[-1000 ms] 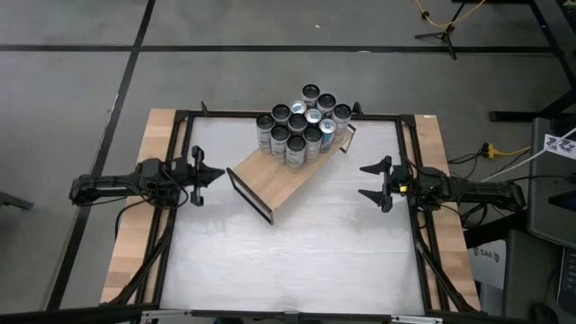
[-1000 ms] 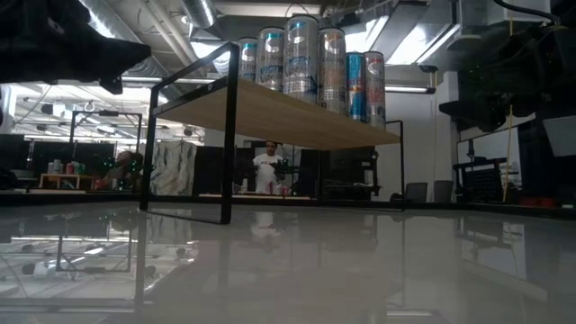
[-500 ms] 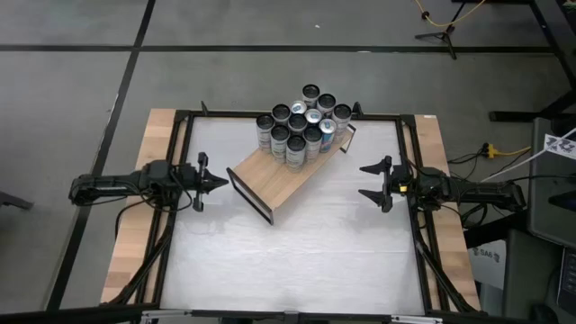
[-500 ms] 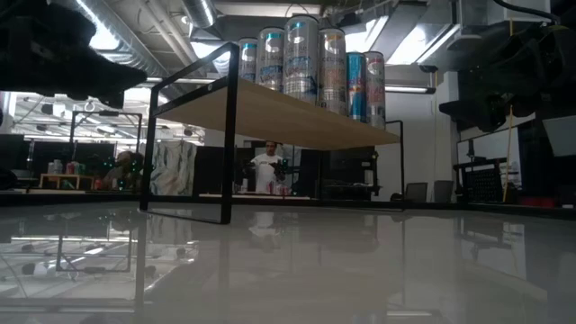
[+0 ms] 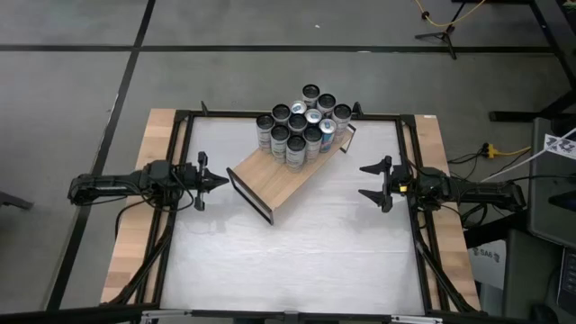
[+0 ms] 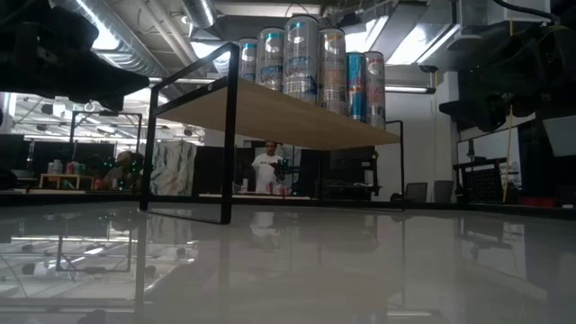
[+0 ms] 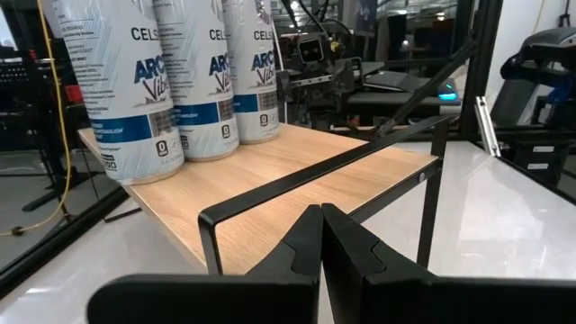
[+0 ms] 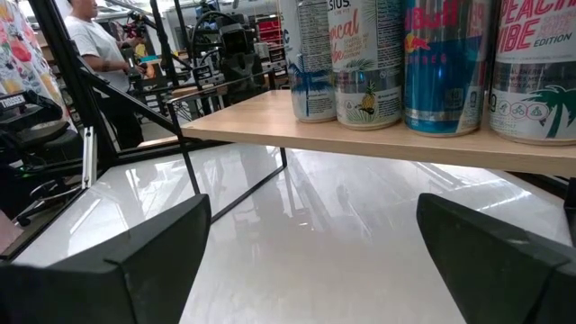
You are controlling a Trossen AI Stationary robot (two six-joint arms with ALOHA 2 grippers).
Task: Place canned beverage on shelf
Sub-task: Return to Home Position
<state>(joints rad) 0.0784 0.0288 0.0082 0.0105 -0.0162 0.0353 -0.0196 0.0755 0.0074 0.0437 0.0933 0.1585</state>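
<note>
Shelf (image 5: 273, 177): stands on the worktop (image 5: 297, 256) in its far half, set diagonally. One framed end points to the worktop's near left, the other toward the far edge, right of centre. In the low view the board (image 6: 301, 115) sits raised on its black frame.

Cans (image 5: 301, 121): a tight upright cluster on the shelf's far end. The near half of the board is bare. The left wrist view shows white-blue cans (image 7: 180, 81) in a row on the board (image 7: 297, 171). The right wrist view shows other cans (image 8: 378, 54) along the board's edge (image 8: 360, 141), a blue one (image 8: 436, 63) among them. No can is on the worktop itself.

Left gripper (image 5: 216, 181): near the left edge, pointing toward the shelf's near end, clear of it. Its fingers (image 7: 306, 238) are pressed together with nothing between them.

Right gripper (image 5: 370, 182): near the right edge, facing the shelf and well apart from it. Its fingers (image 8: 135, 261) are spread wide and empty.

Background: a person (image 6: 267, 167) is seen beneath the shelf, in the room beyond the worktop.
</note>
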